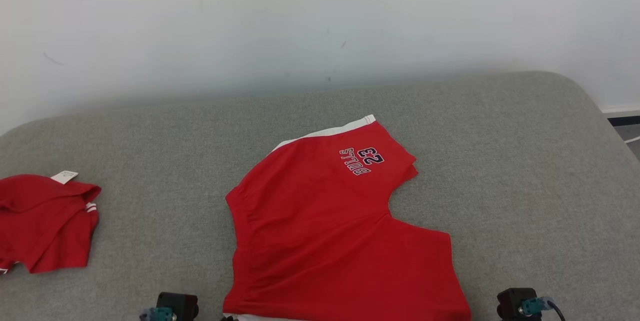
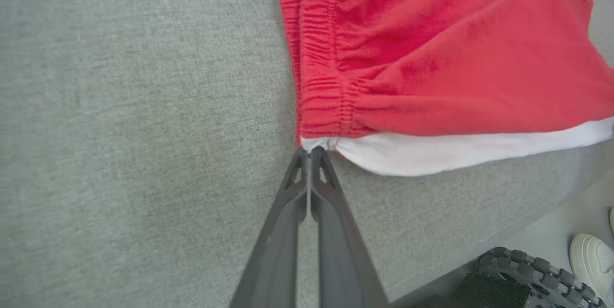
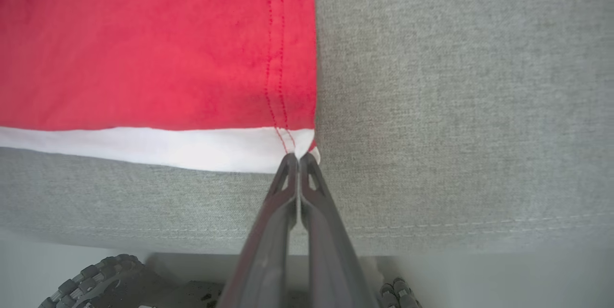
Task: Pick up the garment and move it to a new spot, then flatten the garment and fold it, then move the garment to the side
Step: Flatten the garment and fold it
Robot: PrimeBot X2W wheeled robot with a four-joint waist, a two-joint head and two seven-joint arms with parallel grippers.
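Red shorts [image 1: 320, 231] | waistband left, legs right | left claw [image 2: 309, 150], right claw [image 3: 297, 155] each clamped on near corners

Grey woven cushion [image 1: 150, 136], broad, rounded at the far right corner. Lying flat on it by the front edge: red shorts [image 1: 320, 241] with white side bands and a "BULLS 23" print. Well apart at its left end: a crumpled red garment [image 1: 45, 221] with white tag
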